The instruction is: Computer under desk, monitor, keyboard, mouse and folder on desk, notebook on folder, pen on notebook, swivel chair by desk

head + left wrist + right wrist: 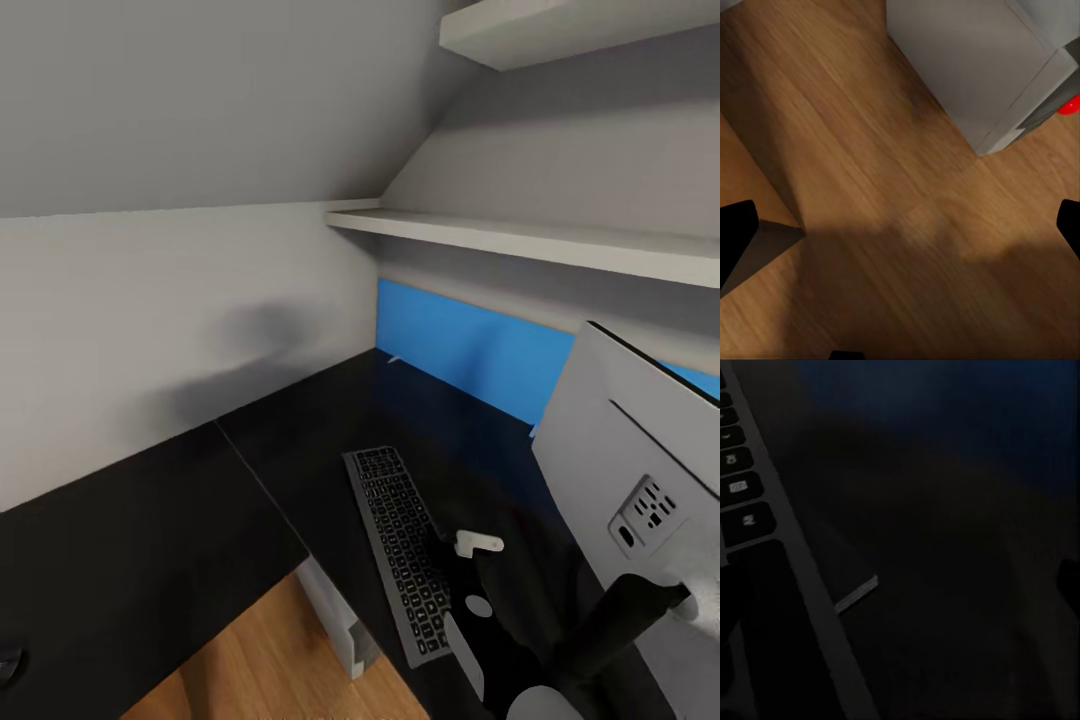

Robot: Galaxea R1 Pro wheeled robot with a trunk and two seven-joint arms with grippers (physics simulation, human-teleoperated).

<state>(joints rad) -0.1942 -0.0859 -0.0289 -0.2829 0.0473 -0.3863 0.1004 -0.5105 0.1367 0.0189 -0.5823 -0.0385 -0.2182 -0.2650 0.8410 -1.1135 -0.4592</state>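
On the black worktop (300,450) the keyboard (400,545) runs lengthwise toward the back panel, immediately left of our right pincer (478,578), fingers apart; monitor (640,480) stands to its right

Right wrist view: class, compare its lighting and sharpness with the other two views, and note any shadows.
Right wrist view: very dark and soft; only the keyboard edge and a pale glint on the desk read. Head view: evenly lit, a blurred shadow on the wall, blue panel reflected in the glossy top. Left wrist view: bright wooden floor, slightly blurred, broad shadow across it.
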